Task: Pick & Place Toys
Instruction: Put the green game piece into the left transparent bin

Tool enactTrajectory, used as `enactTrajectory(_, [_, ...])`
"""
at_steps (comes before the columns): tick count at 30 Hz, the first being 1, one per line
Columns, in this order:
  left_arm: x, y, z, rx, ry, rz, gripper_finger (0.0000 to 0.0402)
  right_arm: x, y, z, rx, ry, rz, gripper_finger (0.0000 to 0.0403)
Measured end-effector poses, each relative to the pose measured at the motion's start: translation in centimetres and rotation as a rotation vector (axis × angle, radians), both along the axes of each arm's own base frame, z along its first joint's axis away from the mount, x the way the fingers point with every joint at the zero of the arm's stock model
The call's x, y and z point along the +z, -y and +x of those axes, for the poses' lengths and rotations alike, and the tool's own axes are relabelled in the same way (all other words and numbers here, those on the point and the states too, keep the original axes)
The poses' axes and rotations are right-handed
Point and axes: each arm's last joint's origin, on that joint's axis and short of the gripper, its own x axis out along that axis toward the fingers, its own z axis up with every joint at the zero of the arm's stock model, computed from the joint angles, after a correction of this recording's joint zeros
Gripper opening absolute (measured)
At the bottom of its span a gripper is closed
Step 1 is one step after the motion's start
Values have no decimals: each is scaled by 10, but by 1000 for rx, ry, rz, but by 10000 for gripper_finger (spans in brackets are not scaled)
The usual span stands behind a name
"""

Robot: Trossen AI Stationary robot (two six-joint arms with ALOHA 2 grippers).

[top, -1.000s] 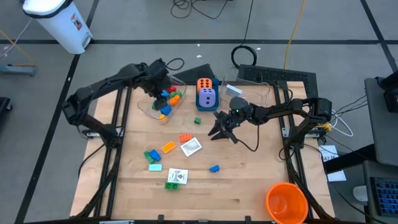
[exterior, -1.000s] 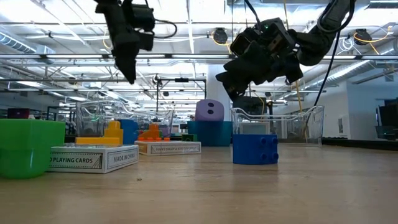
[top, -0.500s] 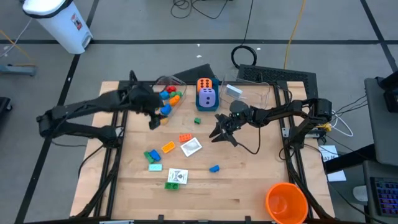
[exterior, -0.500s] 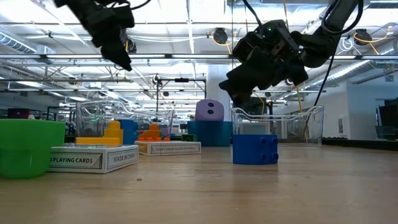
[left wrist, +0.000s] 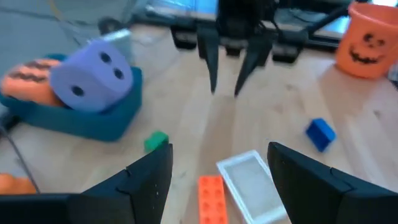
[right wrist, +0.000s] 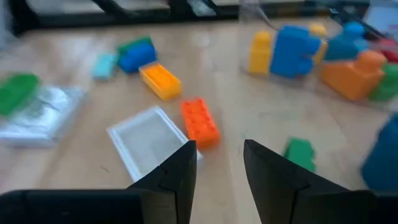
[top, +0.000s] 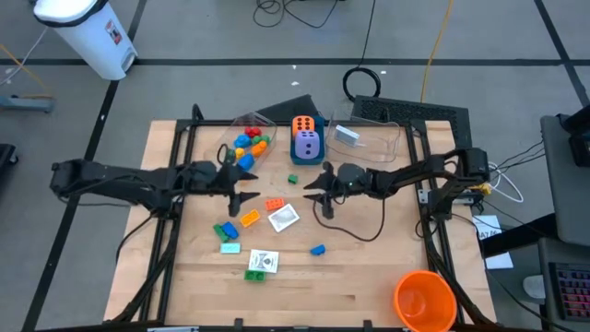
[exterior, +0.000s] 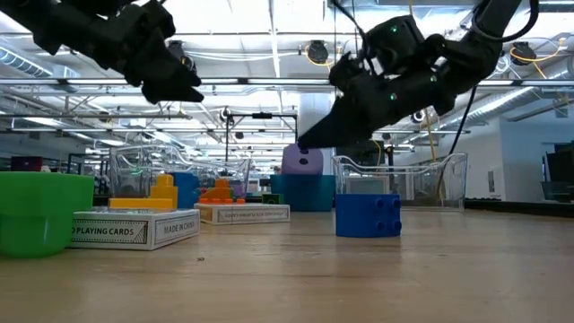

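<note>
Left arm reaches well above the left half of the tabletop. Left gripper (top: 247,189) hangs above the boards near the middle, jaws released, nothing between them; its fingers (left wrist: 148,180) frame an orange brick and a white card in the left wrist view.

Toward the far edge, left of centre, a clear tub (top: 227,138) holds a heap of bricks (top: 247,145) in blue, red, orange, yellow and green. Just beside it to the right, a blue box (top: 304,155) carries the orange die (top: 303,125) and the purple die (top: 307,145), the orange one nearer the far edge.

Loose toys lie between the centre and the near edge. A green brick and a blue brick (top: 225,231) sit together with a pale blue piece (top: 230,247) touching their near side. A yellow-orange brick (top: 249,219) and an orange brick (top: 275,204) lie just beside the left gripper. A white card (top: 284,218) is next to them, tilted. A second card (top: 264,261) with a green brick (top: 253,275) at its near corner lies closer to the near edge. A small green brick (top: 293,182) sits near the box. A lone blue brick (top: 318,249) lies right of centre.

Right gripper (top: 322,184) hangs above the centre, facing the left one, jaws parted and grasping nothing. A second clear tub (top: 392,138) stands at the far right. An orange cup (top: 425,300) sits at the near right corner.
</note>
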Motion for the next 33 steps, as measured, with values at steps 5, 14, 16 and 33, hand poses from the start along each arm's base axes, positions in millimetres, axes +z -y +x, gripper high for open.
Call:
enactTrajectory(5, [1, 11, 10, 51, 60, 101, 269, -14, -2, 6, -17, -2, -51, 128])
enactTrajectory(14, [-2, 15, 29, 15, 134, 179, 269, -31, 5, 21, -98, 19, -53, 193])
enactTrajectory(16, [-6, 14, 33, 17, 119, 184, 269, -33, 8, 28, -128, 18, -63, 219])
enactTrajectory(33, [-13, 13, 39, 19, 112, 198, 269, -59, 27, 59, -276, -45, -138, 301])
